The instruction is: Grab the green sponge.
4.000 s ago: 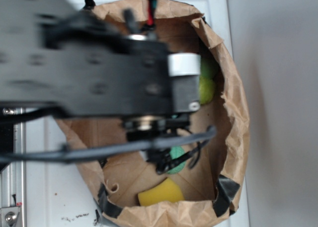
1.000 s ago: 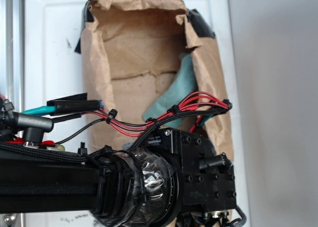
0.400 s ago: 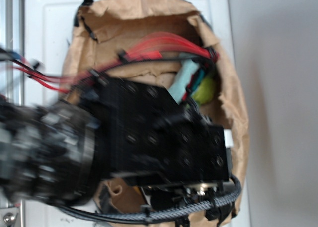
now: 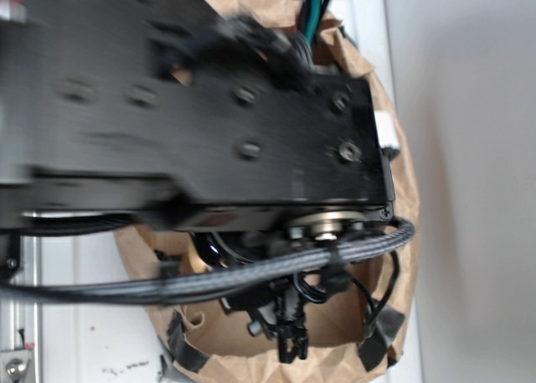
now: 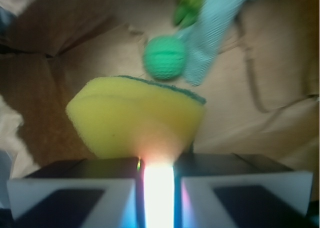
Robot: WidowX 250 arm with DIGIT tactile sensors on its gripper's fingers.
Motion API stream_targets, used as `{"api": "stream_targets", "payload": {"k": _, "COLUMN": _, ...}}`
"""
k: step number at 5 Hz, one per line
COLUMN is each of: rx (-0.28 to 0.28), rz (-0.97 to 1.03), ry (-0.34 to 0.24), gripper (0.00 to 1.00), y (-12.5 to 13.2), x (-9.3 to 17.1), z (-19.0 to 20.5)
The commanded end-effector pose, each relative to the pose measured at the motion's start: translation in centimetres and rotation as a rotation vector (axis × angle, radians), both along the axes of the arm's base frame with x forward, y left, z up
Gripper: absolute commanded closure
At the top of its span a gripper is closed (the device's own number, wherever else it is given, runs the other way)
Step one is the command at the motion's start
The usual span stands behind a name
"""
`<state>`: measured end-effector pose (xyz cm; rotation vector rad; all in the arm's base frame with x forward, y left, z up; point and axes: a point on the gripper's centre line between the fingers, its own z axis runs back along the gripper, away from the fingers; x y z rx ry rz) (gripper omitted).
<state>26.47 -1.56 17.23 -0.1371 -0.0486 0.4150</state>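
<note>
Yellow foam with a thin dark-green scouring face on top, one green sponge (image 5: 137, 115) sits pinched and bulging between my nearly closed gripper (image 5: 158, 160) inside the paper bag (image 5: 60, 53), with one green ball (image 5: 165, 57) and one pale cloth (image 5: 212, 31) beyond.

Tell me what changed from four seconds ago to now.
The arm swung out, then back over the paper bag, now hiding the cloth and green items seen earlier. In the wrist view the yellow sponge with a green layer sits squeezed right at the gripper, apparently pinched. The bag stayed in place.
</note>
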Motion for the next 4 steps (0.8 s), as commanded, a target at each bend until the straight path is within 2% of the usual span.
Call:
{"api": "stream_targets", "payload": {"k": 1, "rx": 0.116, "rz": 0.096, "ry": -0.108, "gripper": 1.0, "y": 5.7, "x": -0.7, "z": 5.1}}
{"api": "stream_targets", "payload": {"k": 2, "rx": 0.145, "rz": 0.114, "ry": -0.141, "gripper": 1.0, "y": 7.4, "x": -0.9, "z": 5.7}}
{"api": "stream_targets", "payload": {"k": 3, "rx": 0.158, "rz": 0.077, "ry": -0.197, "gripper": 1.0, "y": 7.7, "x": -1.7, "z": 6.1}}
{"api": "stream_targets", "payload": {"k": 4, "rx": 0.191, "rz": 0.046, "ry": -0.213, "gripper": 1.0, "y": 7.0, "x": -2.2, "z": 6.2}}
